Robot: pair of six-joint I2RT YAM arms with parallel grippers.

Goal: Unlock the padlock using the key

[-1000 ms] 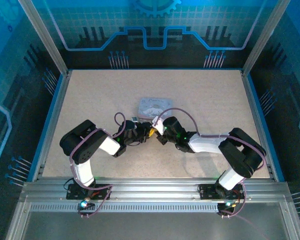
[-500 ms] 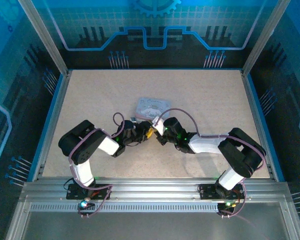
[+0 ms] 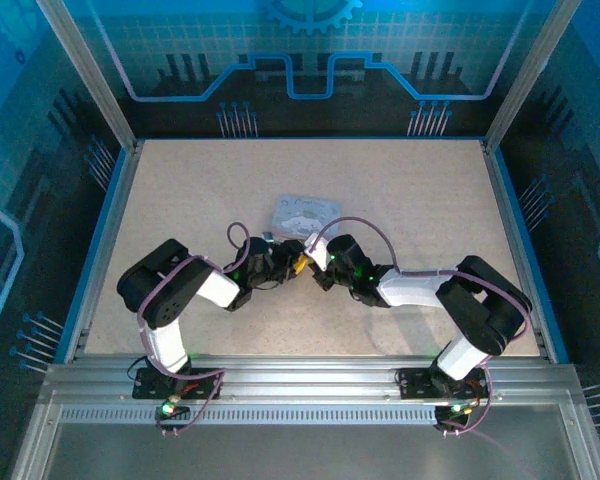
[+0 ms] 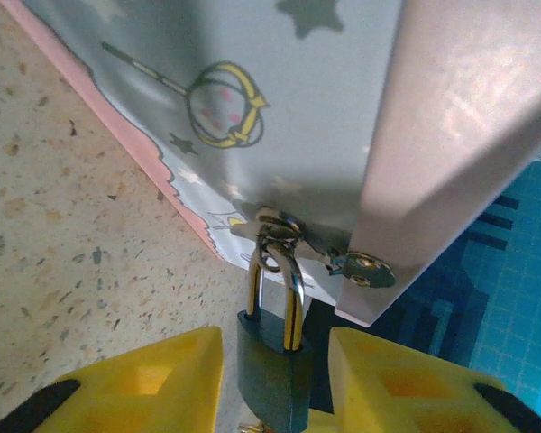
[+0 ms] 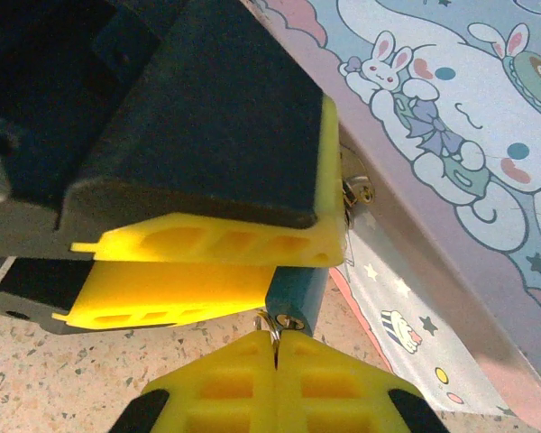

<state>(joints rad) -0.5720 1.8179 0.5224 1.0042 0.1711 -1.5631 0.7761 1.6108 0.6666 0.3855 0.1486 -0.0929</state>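
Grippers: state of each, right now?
Left gripper: open, fingers flanking the padlock with slim gaps.
Right gripper: shut on the key, at the padlock's base.

Inspection count for your station:

- You have two arms: left arm and right arm.
- Each carries one gripper, so two in all: left gripper and right gripper.
- Yellow fingers: four.
- Tin box: one.
- Hasp: one.
- Padlock: one.
- Key: one, only its metal loop visible.
- Table: one.
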